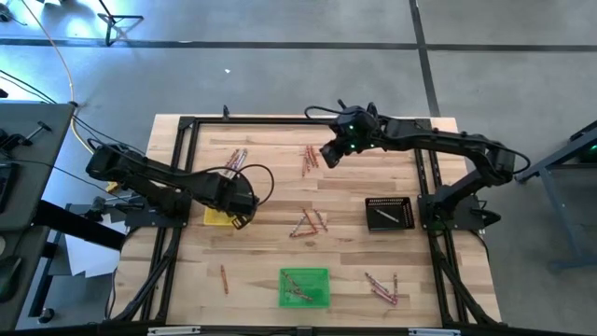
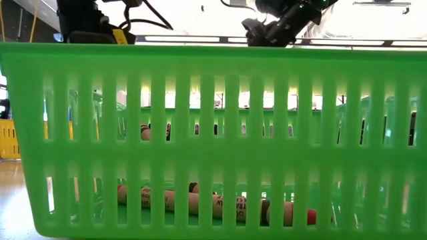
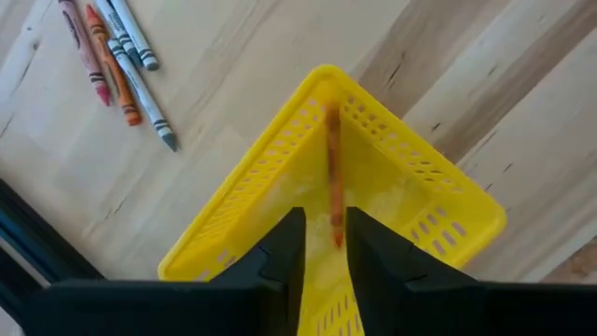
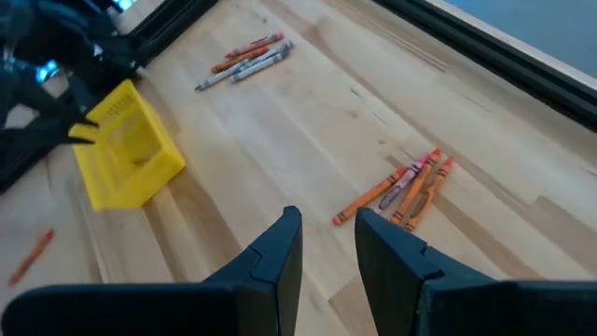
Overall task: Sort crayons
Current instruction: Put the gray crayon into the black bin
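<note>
My left gripper (image 3: pixel 325 224) points down over the yellow tray (image 3: pixel 401 177) at the table's left and is open. A blurred orange crayon (image 3: pixel 332 159) shows lengthwise in the tray, its near end in the gap between the fingertips and thinner than that gap. My right gripper (image 4: pixel 328 224) hovers open and empty above the table's far middle (image 1: pixel 328 155), near a small bunch of crayons (image 4: pixel 406 191). More crayons lie by the far left (image 3: pixel 117 56), at the table's middle (image 1: pixel 308 222) and near right (image 1: pixel 382 287), and one alone at the near left (image 1: pixel 224 277).
A green tray (image 1: pixel 304 287) holding crayons (image 2: pixel 200 200) stands at the near middle and fills the low view. A black tray (image 1: pixel 389 213) sits at the right. Black frame rails (image 1: pixel 187 168) run along the table's sides. Bare wood lies between the crayon groups.
</note>
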{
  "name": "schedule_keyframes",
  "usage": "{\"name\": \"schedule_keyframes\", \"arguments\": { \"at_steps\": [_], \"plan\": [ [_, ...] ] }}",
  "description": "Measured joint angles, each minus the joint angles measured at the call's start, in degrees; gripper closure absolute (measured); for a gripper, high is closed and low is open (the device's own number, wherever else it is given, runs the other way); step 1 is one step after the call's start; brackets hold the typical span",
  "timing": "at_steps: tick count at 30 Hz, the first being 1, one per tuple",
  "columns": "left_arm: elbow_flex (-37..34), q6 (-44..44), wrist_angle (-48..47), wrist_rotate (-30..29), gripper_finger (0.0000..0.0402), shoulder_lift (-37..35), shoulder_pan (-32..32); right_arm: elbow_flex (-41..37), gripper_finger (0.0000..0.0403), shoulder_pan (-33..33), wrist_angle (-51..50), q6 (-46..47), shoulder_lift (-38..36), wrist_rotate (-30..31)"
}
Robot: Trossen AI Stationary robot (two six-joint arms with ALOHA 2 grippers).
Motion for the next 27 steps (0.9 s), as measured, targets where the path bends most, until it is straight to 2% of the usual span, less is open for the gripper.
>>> {"name": "schedule_keyframes", "arguments": {
  "at_steps": [6,11,15,18,23,27],
  "plan": [
    [0.0,-1.2,0.3,0.2,0.0307,0.0,0.4,0.0,0.0308,-1.0,-7.1,-4.2,-2.6,0.2],
    [0.0,-4.4,4.9,-0.1,0.0303,0.0,1.9,0.0,0.0308,-6.2,-18.7,-7.3,-5.4,1.8],
    [0.0,-3.3,15.2,-0.6,0.0306,0.0,3.8,-0.1,0.0308,-11.1,-27.9,-11.0,-5.3,5.9],
    [0.0,-0.1,25.4,-1.8,0.0306,0.0,5.5,-0.3,0.0308,-14.4,-32.2,-15.9,-3.4,6.5],
    [0.0,5.1,40.5,-2.2,0.0306,0.0,8.3,-0.3,0.0308,-18.7,-31.9,-23.9,0.5,6.3],
    [0.0,7.8,48.3,-2.2,0.0306,0.0,10.4,-0.3,0.0308,-22.7,-31.6,-28.8,5.1,6.3]
  ]
}}
